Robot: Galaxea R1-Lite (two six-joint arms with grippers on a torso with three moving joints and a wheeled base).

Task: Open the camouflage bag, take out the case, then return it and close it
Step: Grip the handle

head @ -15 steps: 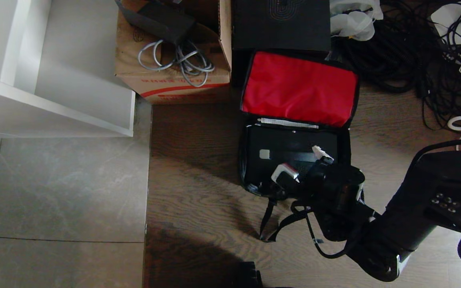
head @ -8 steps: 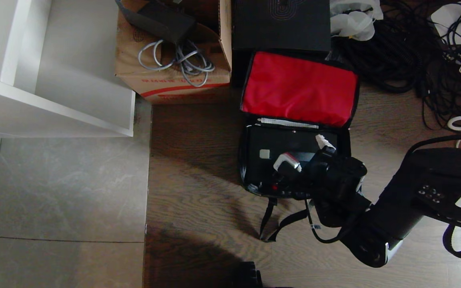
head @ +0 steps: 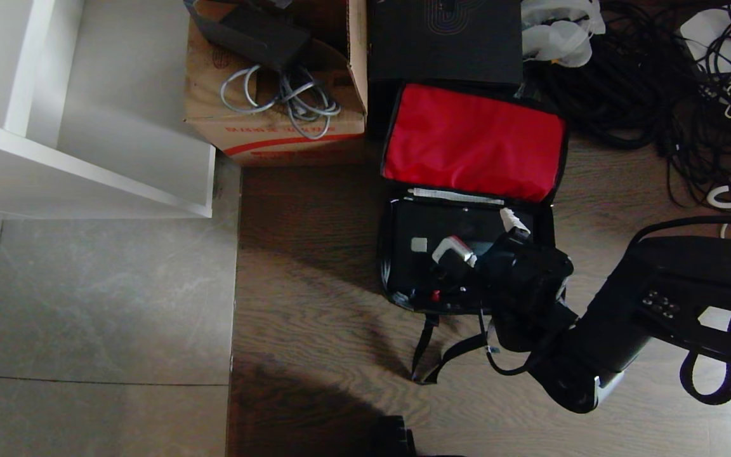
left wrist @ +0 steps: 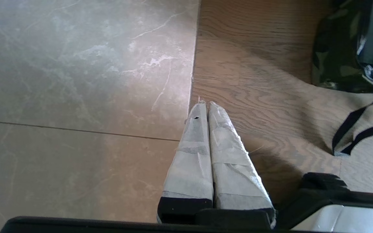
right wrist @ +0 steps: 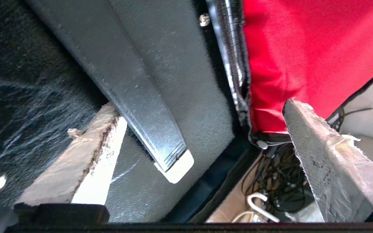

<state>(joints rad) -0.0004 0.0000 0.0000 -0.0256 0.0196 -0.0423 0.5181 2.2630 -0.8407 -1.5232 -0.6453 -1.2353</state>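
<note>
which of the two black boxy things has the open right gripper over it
The case lying in the opened camouflage bag, below the red lining; the right gripper straddles its handle. The taller black box sits beyond, untouched.

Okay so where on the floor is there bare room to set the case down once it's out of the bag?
Bare wood floor lies between the camouflage bag and the tile floor. Crowded: cables on the right, cardboard box behind.

The wooden floor (head: pixel 315 254) is carrying the open camouflage bag (head: pixel 473 143), a cardboard box (head: pixel 276 120), a black box (head: pixel 445 41) and tangled cables (head: pixel 657 82).
</note>
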